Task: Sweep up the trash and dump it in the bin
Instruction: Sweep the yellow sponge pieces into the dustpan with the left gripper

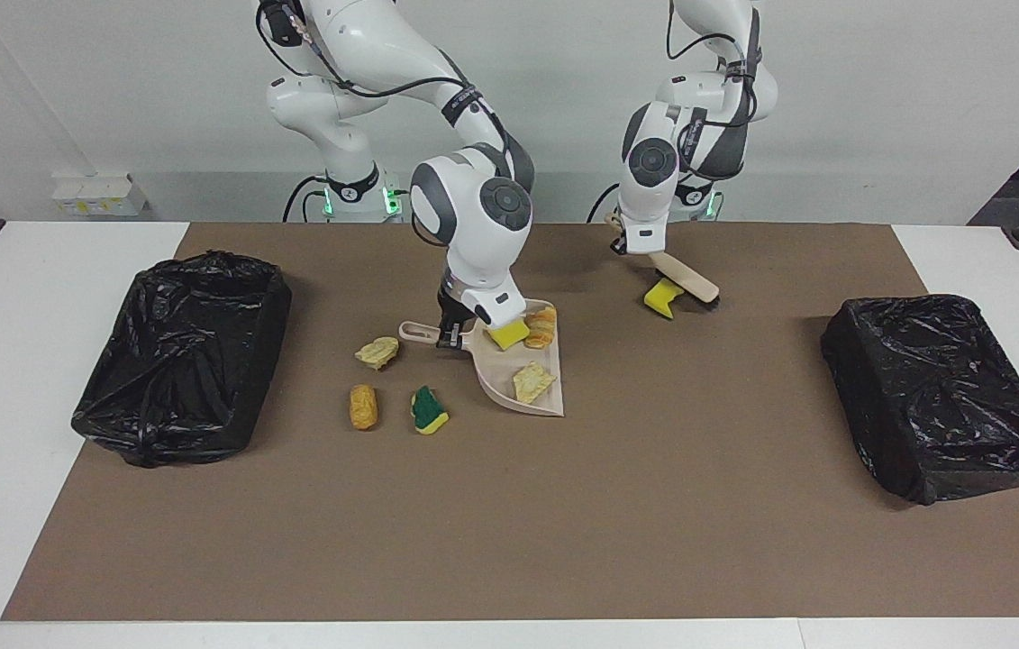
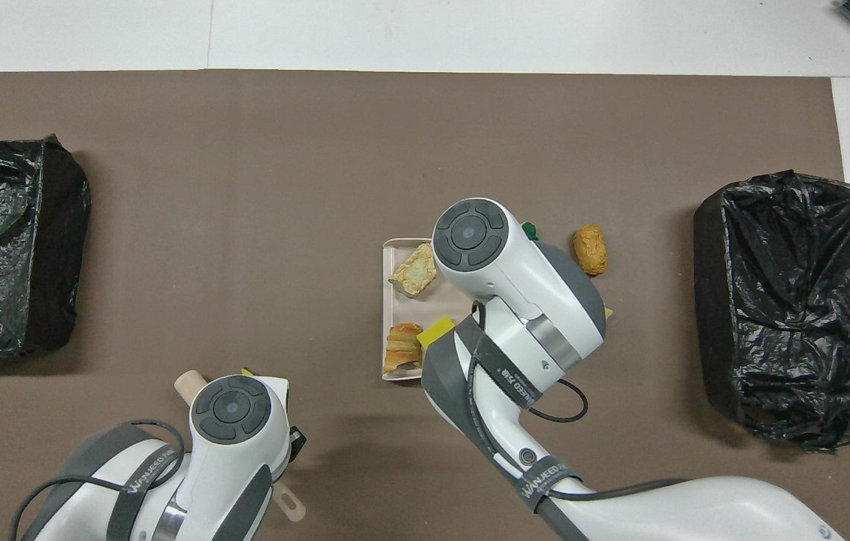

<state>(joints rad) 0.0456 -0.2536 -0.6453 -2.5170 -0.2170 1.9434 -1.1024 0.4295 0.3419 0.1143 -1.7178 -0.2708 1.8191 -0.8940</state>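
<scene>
A beige dustpan (image 1: 495, 371) lies mid-mat. It holds a yellow sponge chunk (image 1: 509, 334), an orange ridged lump (image 1: 542, 326) and a pale tan lump (image 1: 532, 381). My right gripper (image 1: 449, 335) is shut on the dustpan's handle. On the mat beside it, toward the right arm's end, lie a pale tan lump (image 1: 377, 352), an orange-brown oblong lump (image 1: 363, 406) and a green-and-yellow sponge (image 1: 428, 411). My left gripper (image 1: 631, 242) is shut on the beige-handled brush (image 1: 687, 279), whose head rests on the mat against a yellow sponge chunk (image 1: 663, 298).
Two bins lined with black bags stand on the brown mat: one at the right arm's end (image 1: 180, 356) (image 2: 789, 300), one at the left arm's end (image 1: 941, 392) (image 2: 7, 248). In the overhead view the arms cover both grippers and part of the dustpan (image 2: 392, 300).
</scene>
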